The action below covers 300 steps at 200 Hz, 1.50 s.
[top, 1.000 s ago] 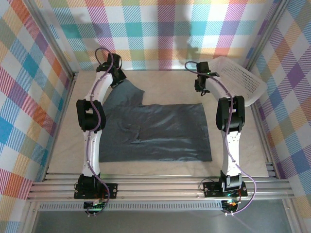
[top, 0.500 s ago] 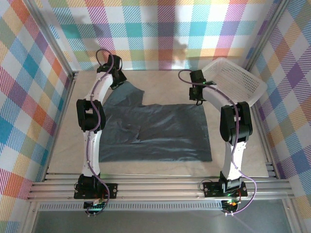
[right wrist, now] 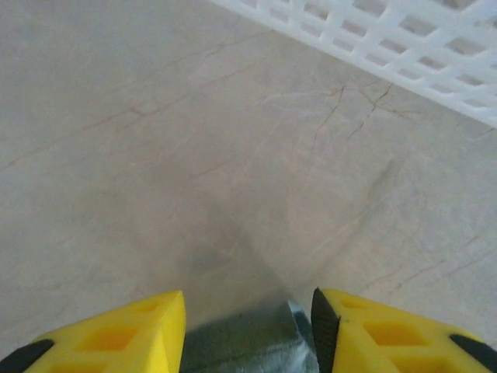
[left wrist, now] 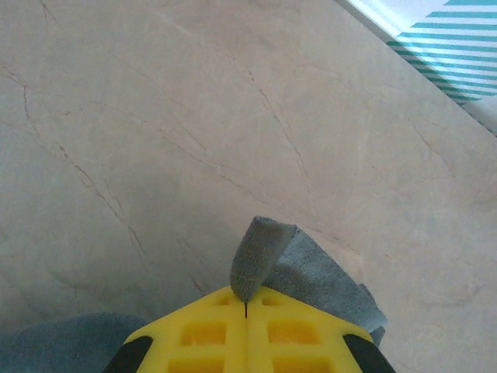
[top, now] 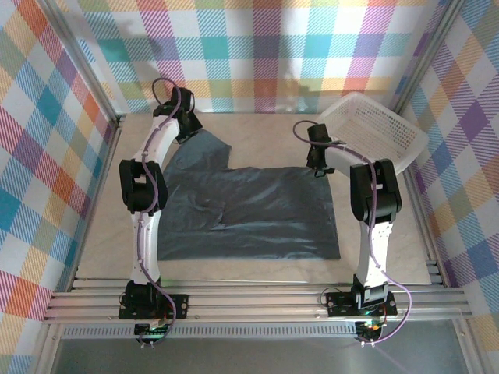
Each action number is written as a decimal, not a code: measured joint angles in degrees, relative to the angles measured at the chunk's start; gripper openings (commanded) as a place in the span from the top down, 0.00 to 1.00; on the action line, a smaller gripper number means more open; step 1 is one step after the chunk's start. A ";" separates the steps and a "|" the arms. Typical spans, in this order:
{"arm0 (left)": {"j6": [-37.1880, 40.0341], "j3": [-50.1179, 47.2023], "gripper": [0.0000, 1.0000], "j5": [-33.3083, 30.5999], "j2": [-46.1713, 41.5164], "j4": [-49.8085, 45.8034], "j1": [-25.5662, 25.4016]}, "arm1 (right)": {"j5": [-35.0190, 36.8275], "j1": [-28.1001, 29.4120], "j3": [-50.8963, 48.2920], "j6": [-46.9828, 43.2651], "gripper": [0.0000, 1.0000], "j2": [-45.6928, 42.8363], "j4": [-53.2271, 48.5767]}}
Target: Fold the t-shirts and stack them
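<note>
A dark slate-grey t-shirt (top: pixel 257 214) lies spread flat on the marble table (top: pixel 261 136), one sleeve reaching to the far left. My left gripper (top: pixel 189 131) is at that sleeve. In the left wrist view its yellow fingers (left wrist: pixel 246 305) are shut on a fold of the grey cloth (left wrist: pixel 311 272), which sticks up past the tips. My right gripper (top: pixel 318 170) is low over the shirt's far right corner. In the right wrist view it (right wrist: pixel 248 312) is open, with the corner of the shirt (right wrist: pixel 241 346) between the fingers, not pinched.
A white mesh basket (top: pixel 366 117) leans at the far right, close behind my right gripper, and its lattice wall (right wrist: pixel 373 31) crosses the top of the right wrist view. Checked walls close in the table. A metal rail (top: pixel 249 300) runs along the near edge.
My right gripper has come down and leftward from beside the basket to the shirt's far right corner, and its jaws have widened. The left gripper keeps its hold on the sleeve, unmoved.
</note>
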 measured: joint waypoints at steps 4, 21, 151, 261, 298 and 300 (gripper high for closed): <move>0.02 0.00 1.00 0.04 0.00 0.04 0.04 | 0.02 0.00 0.11 0.31 0.53 0.02 -0.09; 0.13 0.00 1.00 0.15 0.00 0.07 0.13 | 0.11 0.00 0.48 1.68 0.55 0.04 -0.72; 0.13 -0.02 1.00 2.47 -3.02 -0.15 0.85 | 0.94 -0.13 12.33 6.19 0.64 5.51 -15.19; 0.13 -0.02 1.00 2.49 -4.59 -0.37 1.36 | 1.09 -0.13 11.06 7.61 1.00 5.09 -16.06; 0.13 -0.02 1.00 2.43 -4.61 -0.46 1.55 | 0.85 -0.22 7.52 7.10 1.00 2.45 -15.96; 0.15 -0.02 1.00 2.40 -4.63 -0.48 1.55 | 0.79 -0.22 7.30 7.04 1.00 2.12 -15.91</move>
